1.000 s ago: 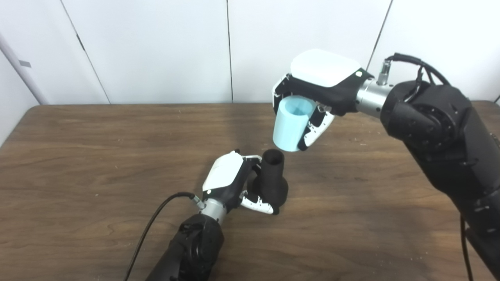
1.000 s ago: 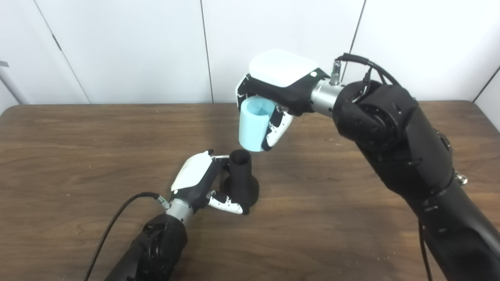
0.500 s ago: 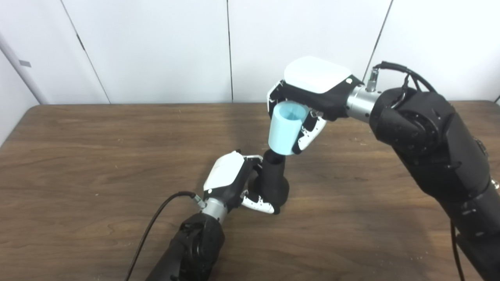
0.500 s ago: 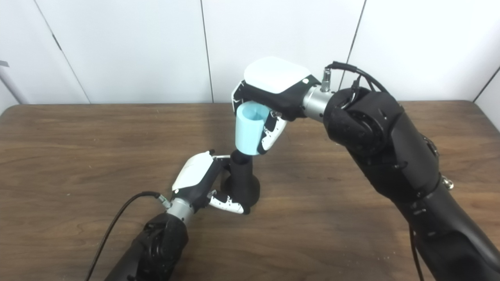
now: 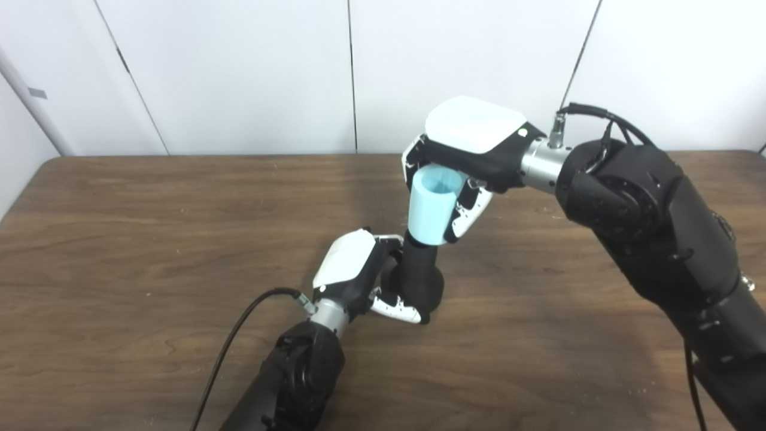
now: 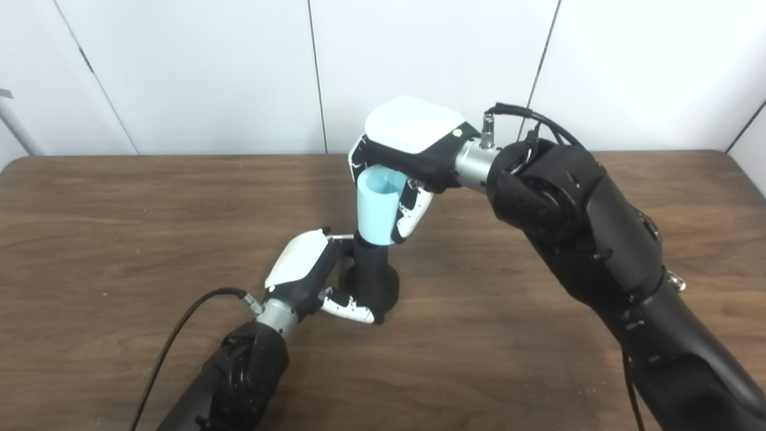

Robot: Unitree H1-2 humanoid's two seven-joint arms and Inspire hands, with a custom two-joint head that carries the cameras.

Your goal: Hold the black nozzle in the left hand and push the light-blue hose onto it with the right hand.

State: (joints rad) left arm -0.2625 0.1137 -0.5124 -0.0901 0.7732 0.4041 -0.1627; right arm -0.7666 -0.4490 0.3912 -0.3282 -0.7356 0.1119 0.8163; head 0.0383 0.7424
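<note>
My left hand (image 5: 354, 272) grips the nozzle (image 5: 419, 276) upright on the desk (image 5: 149, 239); my right hand (image 5: 470, 149) grips the hose (image 5: 431, 206), its lower end just over the nozzle's tip; I judge seating begun; next, a straight downward push.

Bright, even overhead light. Soft diffuse shadows on table (image 5: 149, 239) below both arms. White hand covers near blown out, mild glare. Black nozzle (image 5: 419, 275) lacks detail. Slight overall softness; no motion blur.

Matt black nozzle (image 5: 419, 272), wood-grain table (image 5: 149, 239), smooth hose (image 5: 429, 206)
</note>
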